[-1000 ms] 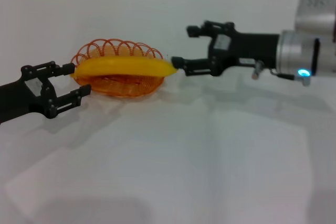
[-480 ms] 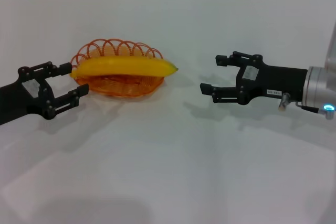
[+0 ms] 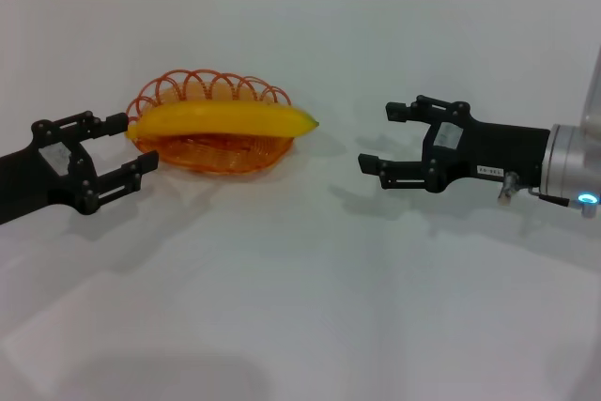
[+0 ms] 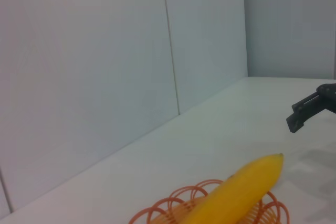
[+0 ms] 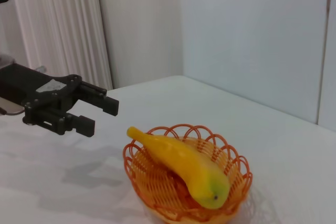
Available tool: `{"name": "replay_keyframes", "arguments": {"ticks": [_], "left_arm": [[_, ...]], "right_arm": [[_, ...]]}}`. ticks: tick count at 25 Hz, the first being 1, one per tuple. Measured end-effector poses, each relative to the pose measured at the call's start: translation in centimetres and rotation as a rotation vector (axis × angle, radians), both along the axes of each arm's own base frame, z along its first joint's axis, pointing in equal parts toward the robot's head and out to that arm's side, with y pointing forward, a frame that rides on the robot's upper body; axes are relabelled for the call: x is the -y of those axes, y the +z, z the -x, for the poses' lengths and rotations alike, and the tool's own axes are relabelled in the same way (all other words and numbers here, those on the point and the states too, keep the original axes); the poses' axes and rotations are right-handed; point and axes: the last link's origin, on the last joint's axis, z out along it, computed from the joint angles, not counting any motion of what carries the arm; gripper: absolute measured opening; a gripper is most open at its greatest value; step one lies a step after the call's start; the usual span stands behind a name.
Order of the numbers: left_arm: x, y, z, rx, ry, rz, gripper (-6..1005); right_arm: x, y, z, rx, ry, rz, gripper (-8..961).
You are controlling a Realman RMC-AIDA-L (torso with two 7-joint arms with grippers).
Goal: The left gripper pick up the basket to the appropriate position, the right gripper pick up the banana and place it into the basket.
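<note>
Over at 9 o'clock in the head view, the left pincer (image 3: 127,144) sits released, fingers spread right at the end of the basket (image 3: 211,152), gripping nothing; its arm runs off the edge. The orange wire basket rests on the white tabletop (image 3: 300,307) around 11 o'clock, and the banana (image 3: 225,120) lies across it, tip poking past the rim. At 3 o'clock the right pincer (image 3: 387,138) hangs released, well apart from the banana, forearm cut off.

The banana (image 3: 223,119) is plain yellow with a dark tip; the basket (image 3: 211,152) is orange looped wire; both grippers are black.
</note>
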Motion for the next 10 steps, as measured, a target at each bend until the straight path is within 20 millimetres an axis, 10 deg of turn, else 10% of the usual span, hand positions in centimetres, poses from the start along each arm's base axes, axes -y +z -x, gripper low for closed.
{"name": "replay_keyframes", "arguments": {"ticks": [10], "left_arm": [[0.0,-0.03,0.0,-0.006,-0.009,-0.003,625]], "right_arm": [[-0.11,-0.08,0.21,0.003,0.018,-0.006,905]]}}
